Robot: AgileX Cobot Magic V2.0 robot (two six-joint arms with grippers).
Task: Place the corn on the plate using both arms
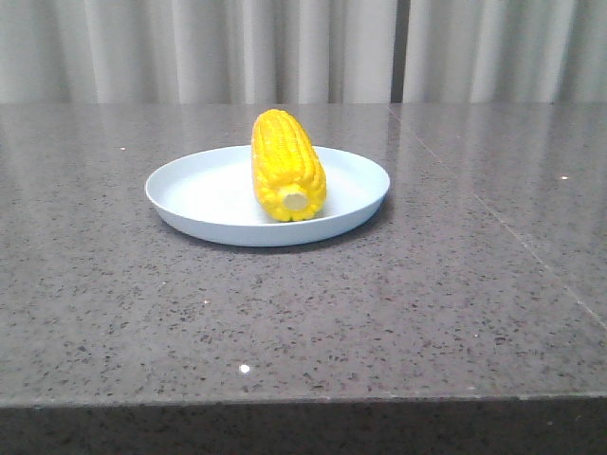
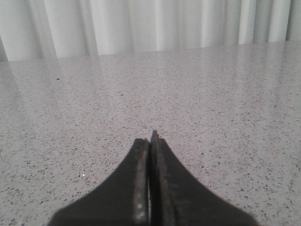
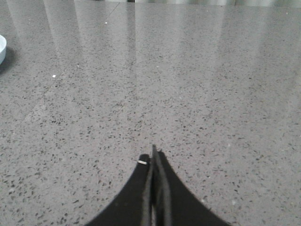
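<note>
The yellow corn (image 1: pixel 285 164) lies on the pale blue plate (image 1: pixel 190 194) in the middle of the table in the front view, its pale stub end towards the camera. Neither gripper shows in the front view. My left gripper (image 2: pixel 151 139) is shut and empty over bare table; neither the plate nor the corn shows in its wrist view. My right gripper (image 3: pixel 153 157) is shut and empty over bare table. In the right wrist view only a sliver of the plate's rim (image 3: pixel 2 48) shows at the picture's edge, far from the fingers.
The table is a dark speckled stone top (image 1: pixel 427 303) with its front edge near the bottom of the front view. A pale curtain (image 1: pixel 303 47) hangs behind the table's far edge.
</note>
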